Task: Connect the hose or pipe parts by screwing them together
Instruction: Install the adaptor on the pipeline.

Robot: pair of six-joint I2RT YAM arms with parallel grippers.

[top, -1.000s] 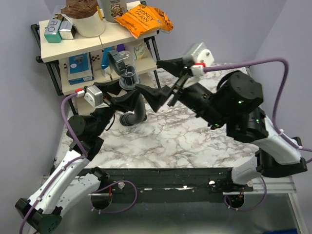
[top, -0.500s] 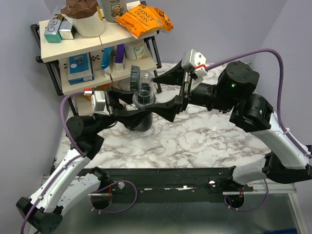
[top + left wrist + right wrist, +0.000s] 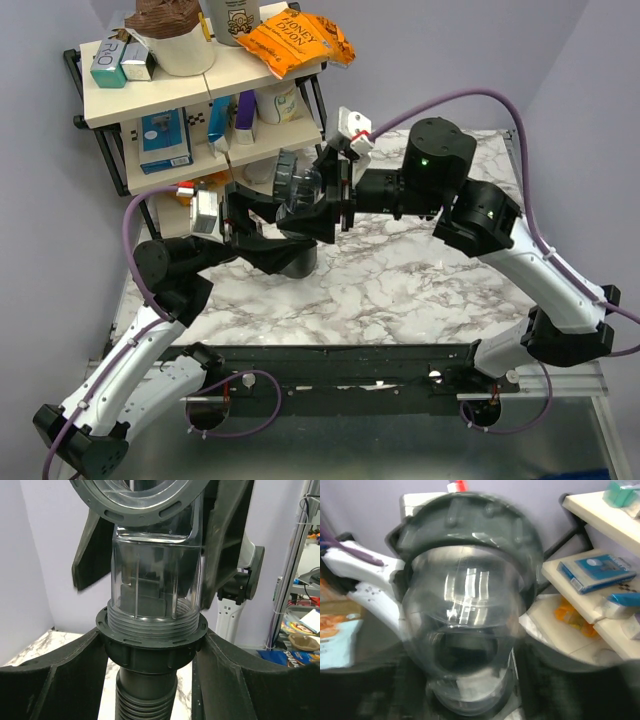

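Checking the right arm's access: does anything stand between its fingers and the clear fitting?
Nothing visible does. The right fingers flank the clear fitting directly; contact is unclear. The left fingers grip the hose collar below it.

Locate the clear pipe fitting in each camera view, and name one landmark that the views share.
Top external: clear pipe fitting centre-left, beside the shelf rack.
Left wrist: centre, upright above the ring nut.
Right wrist: centre, blurred, mouth towards the camera.
Shared landmark: the shelf rack, at the right edge in both wrist views.
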